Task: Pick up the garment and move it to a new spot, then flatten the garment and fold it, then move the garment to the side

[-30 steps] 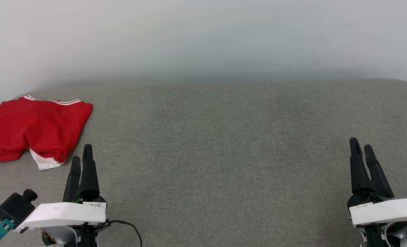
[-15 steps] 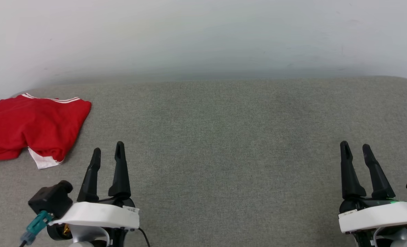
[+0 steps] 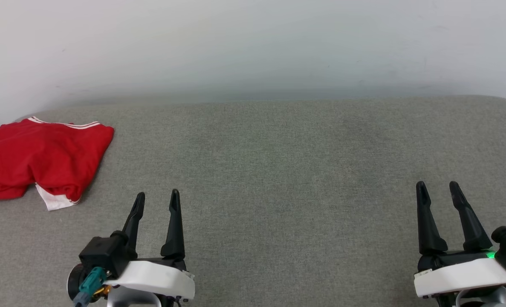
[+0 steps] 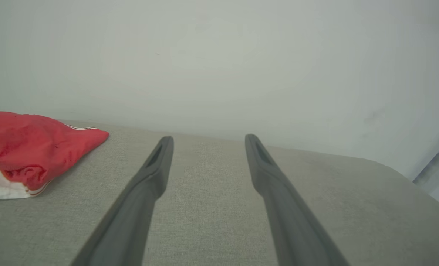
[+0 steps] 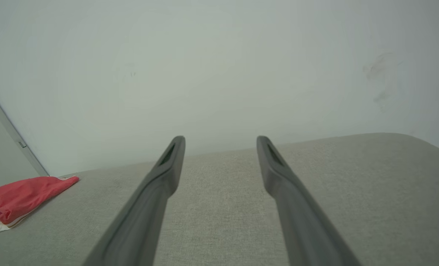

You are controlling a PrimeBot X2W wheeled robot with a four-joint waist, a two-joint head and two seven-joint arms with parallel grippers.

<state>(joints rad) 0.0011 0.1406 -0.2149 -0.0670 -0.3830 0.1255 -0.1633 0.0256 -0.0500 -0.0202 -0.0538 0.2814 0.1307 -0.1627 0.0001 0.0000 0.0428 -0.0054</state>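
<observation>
garment [image 3: 44,157]: on the table [image 3: 278,170], at the left edge close to the far-left corner. Red, bunched into a compact fold; striped trim [image 3: 65,124] along its far side, a white sleeve [image 3: 54,202] poking out at the near side.
why there: looks like it is set aside on purpose, which leaves the middle of the table free. Fold is rough, not flat. My read is that it is either parked after folding or waiting for pickup; can't tell which.
left gripper [image 3: 157,194]: near edge, left of centre, jaws wide, nothing between them. Near the garment but not touching it, and aimed at the wall [image 3: 253,42] rather than at the cloth.
right gripper [image 3: 438,184]: near edge by the near-right corner, jaws wide, empty. Well apart from the garment.
why so: both sit raised and symmetric, fingers pointing away from the robot. Reads as a rest pose clear of the work.
count: 1 garment, 2 grippers, 4 fingers, 1 sleeve showing.
print: hidden inside the fold.
risk: a loose fold may open if it is grabbed by one layer.
</observation>
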